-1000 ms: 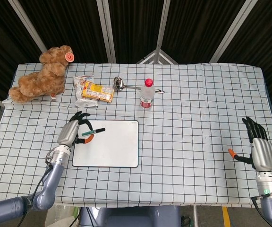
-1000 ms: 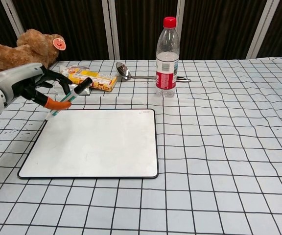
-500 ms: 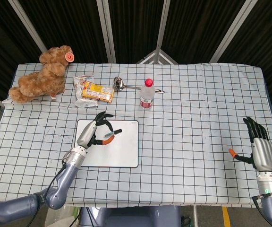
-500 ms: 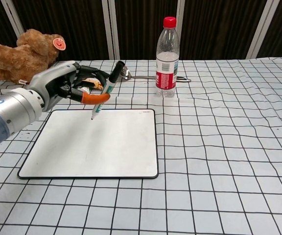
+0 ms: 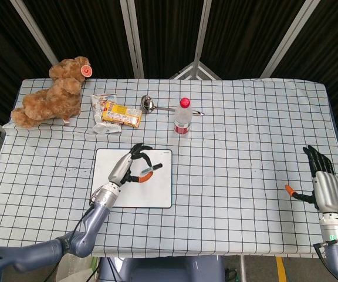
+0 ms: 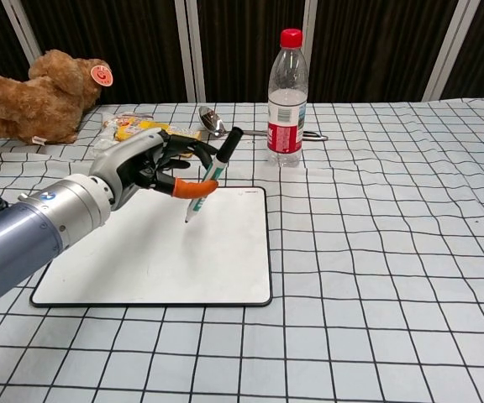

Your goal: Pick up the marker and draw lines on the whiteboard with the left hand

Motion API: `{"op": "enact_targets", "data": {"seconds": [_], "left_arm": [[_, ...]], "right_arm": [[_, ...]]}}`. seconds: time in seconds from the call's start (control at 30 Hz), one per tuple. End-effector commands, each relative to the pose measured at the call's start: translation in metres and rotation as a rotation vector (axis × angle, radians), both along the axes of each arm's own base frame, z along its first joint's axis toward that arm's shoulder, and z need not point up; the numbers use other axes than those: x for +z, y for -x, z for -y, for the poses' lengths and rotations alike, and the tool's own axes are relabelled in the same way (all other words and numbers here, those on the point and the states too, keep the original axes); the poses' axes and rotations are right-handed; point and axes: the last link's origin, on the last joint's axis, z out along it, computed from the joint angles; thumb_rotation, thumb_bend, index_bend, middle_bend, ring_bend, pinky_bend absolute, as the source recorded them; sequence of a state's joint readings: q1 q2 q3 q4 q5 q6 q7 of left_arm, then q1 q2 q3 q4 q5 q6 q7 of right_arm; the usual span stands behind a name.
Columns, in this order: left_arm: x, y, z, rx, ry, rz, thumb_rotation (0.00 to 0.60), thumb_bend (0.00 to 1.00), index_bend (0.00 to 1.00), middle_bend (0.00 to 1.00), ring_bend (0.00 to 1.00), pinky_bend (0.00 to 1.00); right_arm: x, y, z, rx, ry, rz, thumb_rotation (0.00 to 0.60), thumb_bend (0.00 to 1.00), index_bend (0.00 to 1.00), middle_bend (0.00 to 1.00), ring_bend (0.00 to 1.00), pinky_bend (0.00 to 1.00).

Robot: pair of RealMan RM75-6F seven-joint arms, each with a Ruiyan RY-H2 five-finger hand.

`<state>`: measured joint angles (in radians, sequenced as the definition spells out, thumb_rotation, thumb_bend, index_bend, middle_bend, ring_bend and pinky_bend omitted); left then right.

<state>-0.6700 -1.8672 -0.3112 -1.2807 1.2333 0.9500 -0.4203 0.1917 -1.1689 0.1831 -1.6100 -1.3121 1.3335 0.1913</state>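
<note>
A white whiteboard [image 5: 151,194] [image 6: 141,260] with a black rim lies flat on the checked cloth, its surface unmarked. My left hand [image 5: 129,167] [image 6: 145,164] hovers over the board's middle and pinches a marker [image 5: 149,170] [image 6: 209,179] between the orange-tipped thumb and a finger. The marker has a green-and-white barrel and a black cap end; it tilts with its tip pointing down, just above the board. Far to the right, my right hand [image 5: 323,182] rests near the table's front edge with fingers spread, holding nothing.
A water bottle [image 5: 182,116] [image 6: 286,99] with a red cap stands behind the board. A metal ladle [image 5: 152,105] [image 6: 217,124], a snack packet [image 5: 115,113] [image 6: 133,128] and a brown teddy bear [image 5: 50,94] [image 6: 32,96] lie at the back left.
My left hand carried the marker rightward from the board's left edge to over its middle. The marker swung from a tip-down slant to a steeper one. The right hand stayed put.
</note>
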Motion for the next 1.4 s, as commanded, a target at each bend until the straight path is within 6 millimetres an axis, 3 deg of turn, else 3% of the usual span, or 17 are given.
{"op": "enact_targets", "data": {"seconds": [0.03, 0.57, 0.87, 1.17, 1.4], "left_arm": [[-0.003, 0.000, 0.000, 0.001, 0.007, -0.001, 0.600, 0.50, 0.72, 0.17, 0.01, 0.09], [-0.015, 0.004, -0.004, 0.005, 0.038, -0.022, 0.600, 0.50, 0.72, 0.18, 0.01, 0.09], [-0.005, 0.028, -0.018, 0.027, 0.000, -0.076, 0.600, 0.50, 0.72, 0.18, 0.01, 0.09], [0.030, 0.077, -0.044, 0.094, -0.123, -0.175, 0.600, 0.50, 0.72, 0.18, 0.01, 0.09], [0.071, 0.086, -0.061, 0.150, -0.225, -0.097, 0.600, 0.50, 0.72, 0.18, 0.01, 0.09]], "right_arm": [[0.000, 0.000, 0.000, 0.000, 0.000, 0.000, 0.600, 0.21, 0.00, 0.00, 0.00, 0.00], [0.000, 0.002, 0.001, -0.016, 0.006, 0.003, 0.600, 0.21, 0.00, 0.00, 0.00, 0.00], [0.001, 0.002, 0.001, -0.017, 0.008, 0.000, 0.600, 0.21, 0.00, 0.00, 0.00, 0.00], [0.000, 0.001, -0.001, -0.009, 0.004, -0.004, 0.600, 0.21, 0.00, 0.00, 0.00, 0.00], [0.000, -0.001, -0.002, -0.004, 0.004, -0.004, 0.600, 0.21, 0.00, 0.00, 0.00, 0.00]]}}
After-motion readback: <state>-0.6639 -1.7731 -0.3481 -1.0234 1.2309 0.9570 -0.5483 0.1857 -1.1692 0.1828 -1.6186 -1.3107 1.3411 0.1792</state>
